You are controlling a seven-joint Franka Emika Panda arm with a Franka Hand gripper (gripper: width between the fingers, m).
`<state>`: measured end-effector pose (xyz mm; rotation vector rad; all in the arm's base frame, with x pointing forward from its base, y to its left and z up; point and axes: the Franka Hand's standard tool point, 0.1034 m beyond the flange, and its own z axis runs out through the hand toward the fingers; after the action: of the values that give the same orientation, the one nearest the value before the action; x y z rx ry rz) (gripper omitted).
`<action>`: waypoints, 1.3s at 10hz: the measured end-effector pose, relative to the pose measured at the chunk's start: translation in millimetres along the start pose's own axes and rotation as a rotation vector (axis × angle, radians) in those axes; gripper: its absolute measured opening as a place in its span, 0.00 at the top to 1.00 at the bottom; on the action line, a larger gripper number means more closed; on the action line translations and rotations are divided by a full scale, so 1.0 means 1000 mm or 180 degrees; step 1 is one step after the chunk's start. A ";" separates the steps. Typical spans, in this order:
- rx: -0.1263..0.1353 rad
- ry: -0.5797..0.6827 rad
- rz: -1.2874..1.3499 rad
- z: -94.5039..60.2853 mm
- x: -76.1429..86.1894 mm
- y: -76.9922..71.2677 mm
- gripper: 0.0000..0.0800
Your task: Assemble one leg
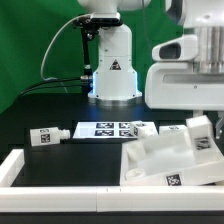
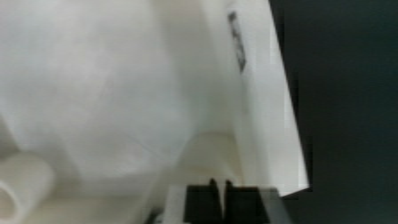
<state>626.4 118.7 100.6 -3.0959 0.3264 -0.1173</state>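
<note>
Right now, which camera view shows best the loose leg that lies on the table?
The exterior view shows the leg best: the whole small white peg lies on the black table with its marker tag visible, beside the marker board. The wrist view shows the inside of the white tray and the dark table beside it, and I cannot identify that leg there.

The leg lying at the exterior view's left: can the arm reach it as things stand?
Probably yes: the leg lies by itself on the black table, beside the marker board, with nothing over it or leaning on it.

Robotics lab, green backdrop [image 1: 30, 60], marker board [image 1: 113, 128]
</note>
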 end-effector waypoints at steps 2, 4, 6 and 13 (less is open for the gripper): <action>-0.0030 0.0002 -0.0440 0.002 0.001 0.004 1.00; -0.0032 0.0002 -0.0465 0.002 0.001 0.005 0.55; -0.0039 -0.0020 -0.0551 0.002 0.002 0.009 0.36; -0.0043 -0.0129 0.0186 0.011 0.011 0.033 0.19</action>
<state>631.3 84.7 89.6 -3.0939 0.4176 -0.0511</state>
